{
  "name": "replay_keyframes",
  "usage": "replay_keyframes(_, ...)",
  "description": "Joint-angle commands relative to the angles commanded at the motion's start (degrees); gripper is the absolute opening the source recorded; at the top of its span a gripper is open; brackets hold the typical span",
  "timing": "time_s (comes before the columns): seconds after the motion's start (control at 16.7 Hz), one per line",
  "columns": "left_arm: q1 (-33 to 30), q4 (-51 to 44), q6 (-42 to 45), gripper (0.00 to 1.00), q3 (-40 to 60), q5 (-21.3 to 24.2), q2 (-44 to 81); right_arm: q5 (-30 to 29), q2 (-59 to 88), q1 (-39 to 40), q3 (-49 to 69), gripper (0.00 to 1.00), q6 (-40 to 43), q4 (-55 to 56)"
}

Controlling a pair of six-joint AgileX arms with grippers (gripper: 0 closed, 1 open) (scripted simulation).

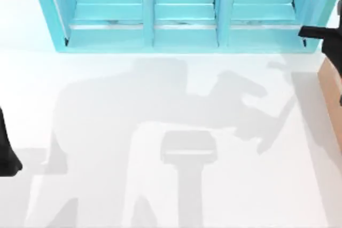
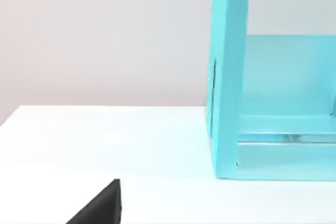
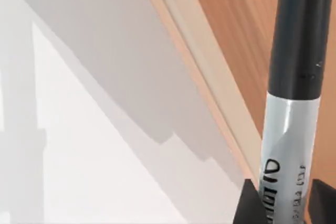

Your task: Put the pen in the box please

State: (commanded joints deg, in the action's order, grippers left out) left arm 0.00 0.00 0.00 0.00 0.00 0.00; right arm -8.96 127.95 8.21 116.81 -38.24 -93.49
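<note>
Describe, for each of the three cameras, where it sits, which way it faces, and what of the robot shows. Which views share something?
Top: above the table, looking down; left arm at its left edge, right arm at its right.
Left wrist: low by the table, facing the blue shelf unit.
Right wrist: on the right hand, gripping the pen over the box.
Shared: top and left wrist show the shelf.

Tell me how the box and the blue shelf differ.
The box is tan wood and sits at the table's right edge, only partly seen; the shelf is light blue and stands along the back. The shelf is split into compartments; the box shows one thick straight wall. Both rest on the white table.
</note>
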Motion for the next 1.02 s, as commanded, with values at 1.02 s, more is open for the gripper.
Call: replay_keyframes(1.02,0.0,0.0,0.0,1.0,0.0,0.0,0.0,-0.6,3.3,-26.8,7.3,0.0,-35.1,-9.1)
